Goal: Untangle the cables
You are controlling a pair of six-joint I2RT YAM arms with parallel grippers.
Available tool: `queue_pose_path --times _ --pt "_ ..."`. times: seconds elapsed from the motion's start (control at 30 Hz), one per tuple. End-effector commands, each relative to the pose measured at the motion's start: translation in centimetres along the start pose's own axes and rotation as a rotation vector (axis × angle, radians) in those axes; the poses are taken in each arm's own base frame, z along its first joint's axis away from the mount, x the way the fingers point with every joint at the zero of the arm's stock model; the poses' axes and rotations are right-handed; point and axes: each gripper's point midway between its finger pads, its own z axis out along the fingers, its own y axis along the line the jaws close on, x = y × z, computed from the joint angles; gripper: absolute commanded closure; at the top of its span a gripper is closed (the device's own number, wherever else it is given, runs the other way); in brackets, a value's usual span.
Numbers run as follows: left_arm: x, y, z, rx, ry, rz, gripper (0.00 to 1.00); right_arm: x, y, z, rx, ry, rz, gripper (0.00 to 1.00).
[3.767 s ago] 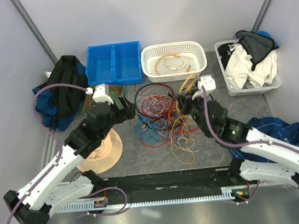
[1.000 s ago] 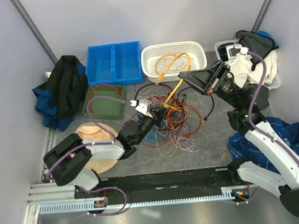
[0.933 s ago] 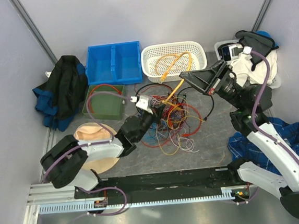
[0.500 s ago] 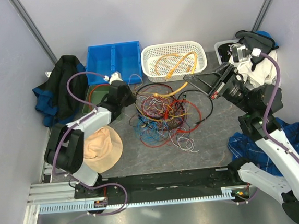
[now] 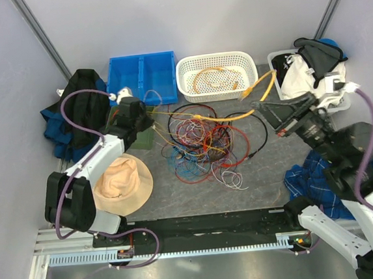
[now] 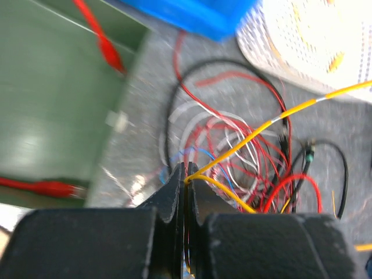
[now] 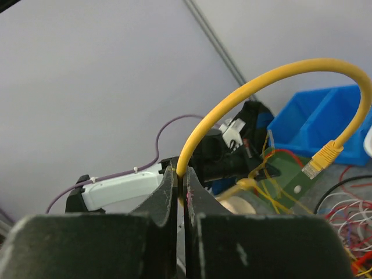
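The cables (image 5: 203, 143) lie in a red, black, blue, white and yellow tangle on the grey table's middle. At its left edge my left gripper (image 5: 150, 116) is shut on a thin yellow wire (image 6: 256, 135), which runs taut across the tangle's top. In the left wrist view the left gripper (image 6: 187, 177) pinches this wire at its bend. My right gripper (image 5: 257, 107) hangs right of the tangle, shut on a thick yellow cable (image 5: 270, 83). In the right wrist view the right gripper (image 7: 180, 172) grips that cable (image 7: 244, 96), which arcs over to its plug (image 7: 321, 160).
Along the back stand a blue bin (image 5: 142, 78), a white basket (image 5: 246, 75) holding another yellow cable, and a grey bin of clothes (image 5: 309, 83). A green tray (image 5: 144, 138) and a tan hat (image 5: 122, 184) lie by the left arm. Dark clothing (image 5: 73, 113) lies far left, blue cloth (image 5: 314, 174) at right.
The left gripper has pulled back from the tangle's middle to its left edge, drawing the thin yellow wire taut. The right gripper has drawn right with the thick yellow cable.
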Motion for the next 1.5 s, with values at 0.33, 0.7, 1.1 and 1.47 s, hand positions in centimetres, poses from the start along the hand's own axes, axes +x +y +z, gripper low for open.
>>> queue_pose_path --times 0.33,0.7,1.1,1.47 --pt "-6.0 0.6 -0.1 -0.013 -0.049 -0.033 0.98 -12.4 13.5 -8.0 -0.156 -0.352 -0.296 1.0" --pt "-4.9 -2.1 -3.6 0.136 -0.029 -0.079 0.98 -7.9 1.9 -1.1 0.144 -0.222 -0.274 1.0" --pt "2.1 -4.6 -10.0 0.257 -0.023 -0.031 0.98 -4.8 -12.8 10.6 0.439 -0.186 -0.324 1.0" --pt "3.8 -3.5 -11.6 0.267 -0.018 0.017 0.98 -4.1 -24.7 17.9 0.542 -0.202 -0.356 1.0"
